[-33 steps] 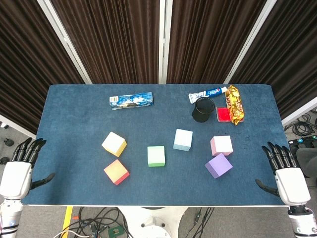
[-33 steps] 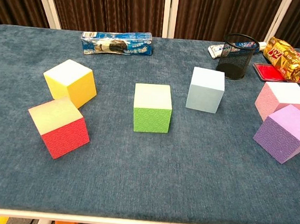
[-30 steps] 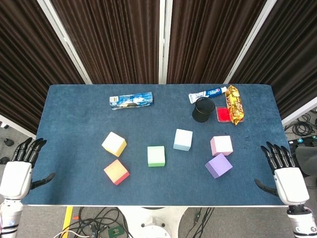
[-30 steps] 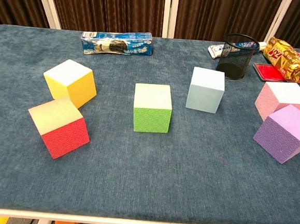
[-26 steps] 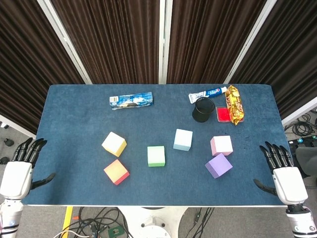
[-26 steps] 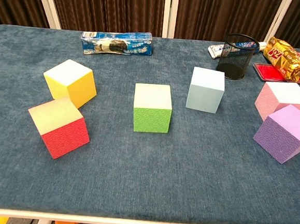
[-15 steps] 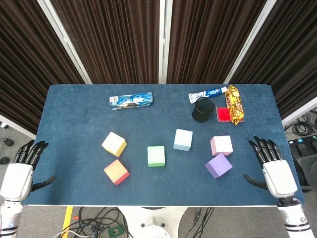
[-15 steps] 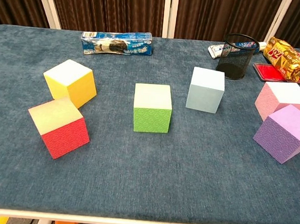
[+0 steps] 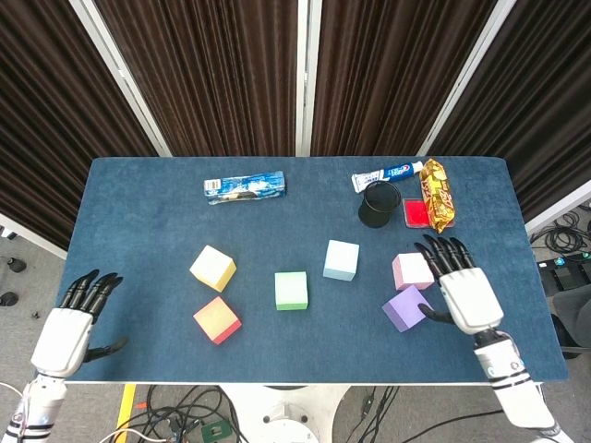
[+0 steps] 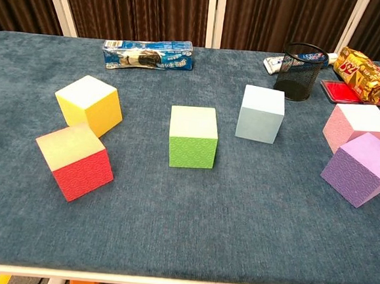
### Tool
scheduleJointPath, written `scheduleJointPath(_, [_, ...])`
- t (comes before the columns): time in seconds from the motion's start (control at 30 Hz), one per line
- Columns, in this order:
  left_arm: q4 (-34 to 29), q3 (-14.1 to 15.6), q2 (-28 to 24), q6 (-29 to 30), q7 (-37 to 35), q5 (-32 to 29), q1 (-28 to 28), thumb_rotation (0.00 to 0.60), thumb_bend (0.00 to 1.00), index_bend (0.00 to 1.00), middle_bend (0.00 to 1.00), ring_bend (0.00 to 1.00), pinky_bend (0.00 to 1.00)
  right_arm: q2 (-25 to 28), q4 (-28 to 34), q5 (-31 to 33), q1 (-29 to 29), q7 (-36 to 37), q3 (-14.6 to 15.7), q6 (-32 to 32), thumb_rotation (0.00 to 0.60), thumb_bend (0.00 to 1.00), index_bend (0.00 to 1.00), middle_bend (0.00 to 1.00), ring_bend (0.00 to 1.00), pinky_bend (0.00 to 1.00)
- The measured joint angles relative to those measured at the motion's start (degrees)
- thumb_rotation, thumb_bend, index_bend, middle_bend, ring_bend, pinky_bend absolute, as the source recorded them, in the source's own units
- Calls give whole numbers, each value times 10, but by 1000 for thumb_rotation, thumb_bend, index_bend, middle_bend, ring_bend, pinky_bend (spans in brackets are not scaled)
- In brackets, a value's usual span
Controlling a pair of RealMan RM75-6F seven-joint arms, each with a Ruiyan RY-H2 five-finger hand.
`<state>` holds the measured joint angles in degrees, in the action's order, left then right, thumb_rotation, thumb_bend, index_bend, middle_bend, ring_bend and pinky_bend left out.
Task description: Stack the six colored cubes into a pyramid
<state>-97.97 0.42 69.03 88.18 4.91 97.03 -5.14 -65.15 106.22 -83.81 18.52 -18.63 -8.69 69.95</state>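
Note:
Six cubes lie apart on the blue table (image 9: 148,212): yellow cube (image 9: 212,268) (image 10: 89,104), red cube (image 9: 216,319) (image 10: 75,160), green cube (image 9: 291,290) (image 10: 193,136), light blue cube (image 9: 341,259) (image 10: 261,113), pink cube (image 9: 410,270) (image 10: 358,125) and purple cube (image 9: 404,308) (image 10: 362,168). My right hand (image 9: 464,290) hovers open just right of the pink and purple cubes, fingers spread, holding nothing. My left hand (image 9: 69,325) is open at the table's front left edge, far from the cubes. Neither hand shows in the chest view.
Along the back lie a blue snack packet (image 9: 244,186), a toothpaste tube (image 9: 386,173), a black mesh cup (image 9: 379,204), a gold wrapped packet (image 9: 437,194) and a flat red item (image 9: 415,213).
My right hand has moved left and forward over the table, up beside the pink and purple cubes. My left hand has shifted slightly right toward the table edge. The cubes have not moved.

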Motion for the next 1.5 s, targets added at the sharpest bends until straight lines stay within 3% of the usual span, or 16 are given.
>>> scheduleJointPath(0.23, [-14, -8, 15, -50, -3, -9, -32, 600, 0, 110, 113, 2, 121, -13, 10, 66, 25, -29, -27, -16, 600, 77, 0, 5, 0, 0])
scheduleJointPath(0.5, [-49, -45, 69, -141, 40, -50, -102, 600, 0, 110, 114, 2, 122, 19, -18, 80, 10, 65, -37, 1, 600, 78, 0, 10, 0, 0])
scheduleJointPath(0.93, [-61, -129, 200, -261, 196, -258, -224, 600, 0, 110, 121, 2, 110, 99, -103, 76, -31, 269, -47, 31, 600, 78, 0, 13, 0, 0])
scheduleJointPath(1.23, [-16, -154, 311, -282, 253, -393, -291, 600, 0, 110, 131, 2, 78, 104, -168, 60, -38, 353, -40, 28, 600, 81, 0, 13, 0, 0])
scheduleJointPath(1.5, [29, -175, 360, -266, 268, -439, -330, 600, 0, 110, 190, 3, 75, 94, -207, 49, -43, 391, -32, 37, 600, 88, 0, 13, 0, 0])
